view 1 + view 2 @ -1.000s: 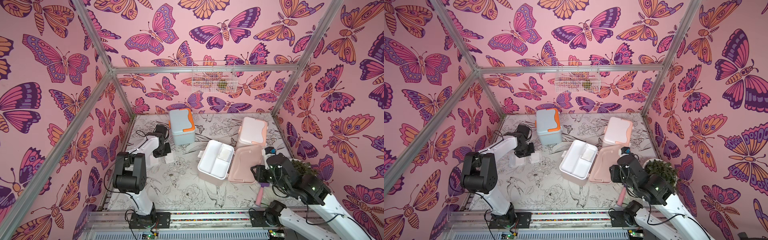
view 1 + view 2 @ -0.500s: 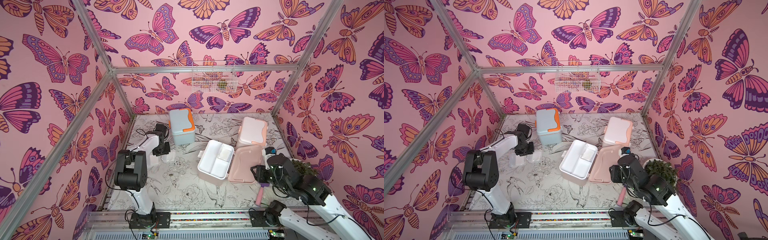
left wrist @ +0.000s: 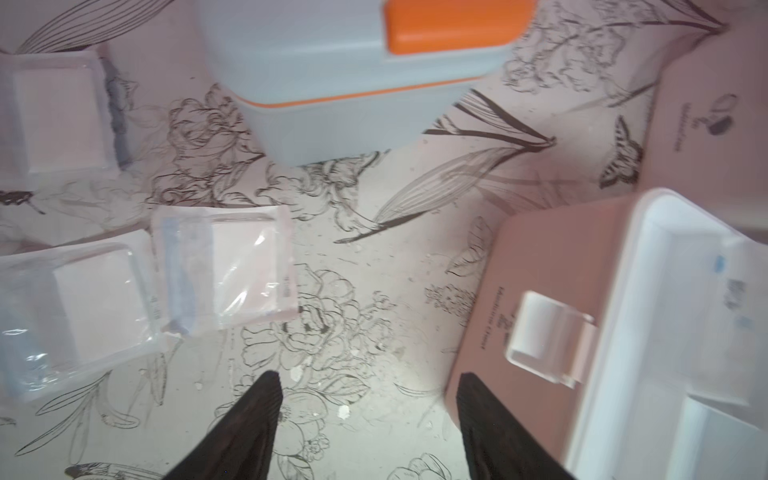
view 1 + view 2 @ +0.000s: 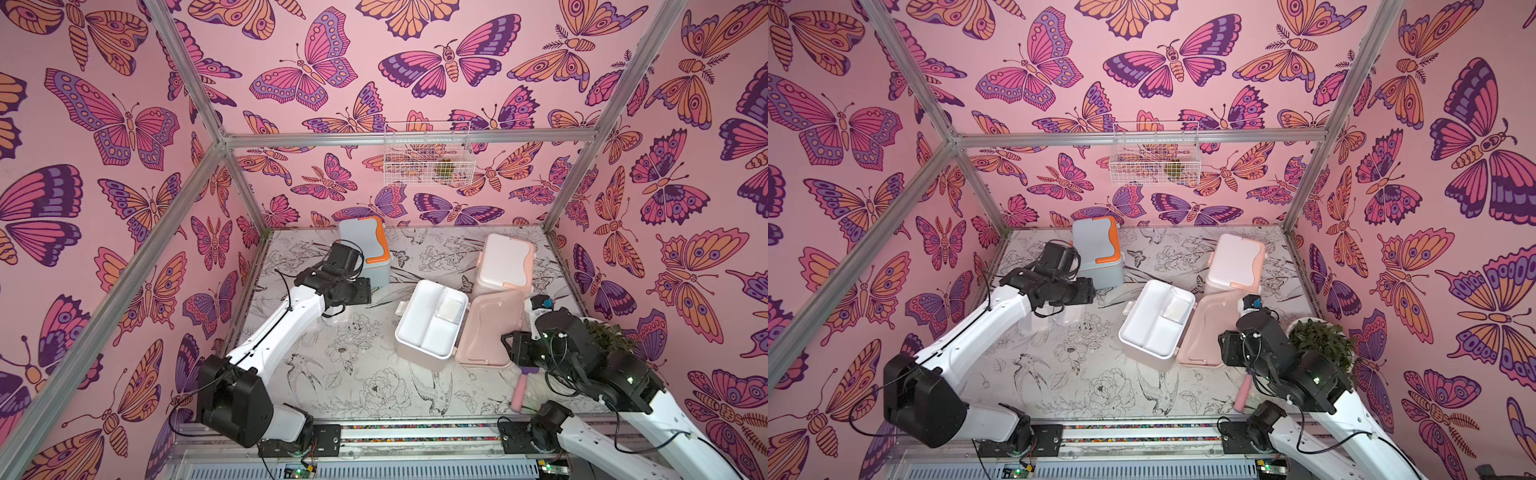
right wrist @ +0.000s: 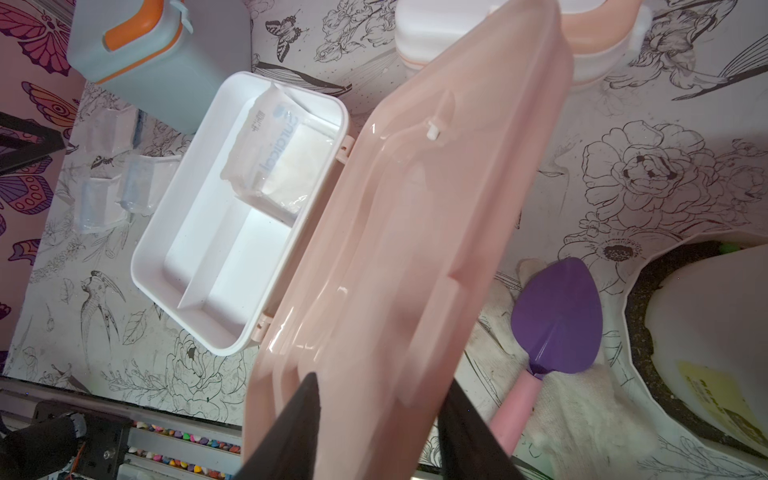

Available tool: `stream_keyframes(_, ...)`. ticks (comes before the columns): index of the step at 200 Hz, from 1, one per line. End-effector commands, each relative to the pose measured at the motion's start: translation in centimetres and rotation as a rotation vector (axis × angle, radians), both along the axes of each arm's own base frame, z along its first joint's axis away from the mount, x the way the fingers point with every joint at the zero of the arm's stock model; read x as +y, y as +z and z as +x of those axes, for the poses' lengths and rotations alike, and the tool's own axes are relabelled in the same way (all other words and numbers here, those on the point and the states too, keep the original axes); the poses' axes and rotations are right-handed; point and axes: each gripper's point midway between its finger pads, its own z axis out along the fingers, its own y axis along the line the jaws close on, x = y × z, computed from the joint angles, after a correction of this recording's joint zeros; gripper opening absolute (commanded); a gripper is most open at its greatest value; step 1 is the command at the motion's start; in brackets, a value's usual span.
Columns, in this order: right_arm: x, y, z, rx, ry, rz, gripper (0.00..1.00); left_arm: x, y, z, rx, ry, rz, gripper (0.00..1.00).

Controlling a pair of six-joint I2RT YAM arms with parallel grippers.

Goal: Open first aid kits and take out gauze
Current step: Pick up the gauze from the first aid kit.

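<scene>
Left hand (image 3: 368,376) spread and empty, right hand (image 5: 381,378) pinching the pink lid (image 5: 436,208) open, I next fetch the gauze (image 5: 278,166) in the tray (image 5: 158,232).

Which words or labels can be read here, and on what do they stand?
"Surgical": on the gauze packet inside the open pink kit.
Small print beside its latch: too blurred.
Yellow label on the bottle: unreadable.

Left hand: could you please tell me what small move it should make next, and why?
Probably reach the open, empty left hand toward the open pink first aid kit: one gauze packet lies inside, and the right hand holds the lid.
</scene>
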Motion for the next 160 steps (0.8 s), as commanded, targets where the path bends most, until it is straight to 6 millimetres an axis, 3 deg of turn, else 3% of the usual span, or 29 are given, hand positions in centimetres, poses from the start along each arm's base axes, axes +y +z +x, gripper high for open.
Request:
stream_keyframes(1,0.2,-0.3,-0.2,0.002,0.001,0.021,0.47,-3.1,0.6,-2.2,0.047,-0.081,-0.036,0.7)
stream_keyframes(45,-0.1,-0.8,-0.3,0.005,-0.009,0.022,0.48,-10.1,2.3,-3.3,0.031,-0.244,-0.035,0.7)
stream_keyframes(88,-0.5,-1.6,-0.6,0.017,-0.02,0.012,0.5,-15.7,1.7,-2.9,0.059,-0.353,-0.009,0.68)
stream_keyframes(120,-0.6,-2.2,-0.9,0.026,-0.022,0.015,0.51,-18.5,0.5,-2.2,0.083,-0.403,0.02,0.58)
stream_keyframes(160,-0.8,-2.2,-1.2,0.025,-0.025,0.017,0.52,-19.6,-1.2,-1.0,0.098,-0.41,0.078,0.43)
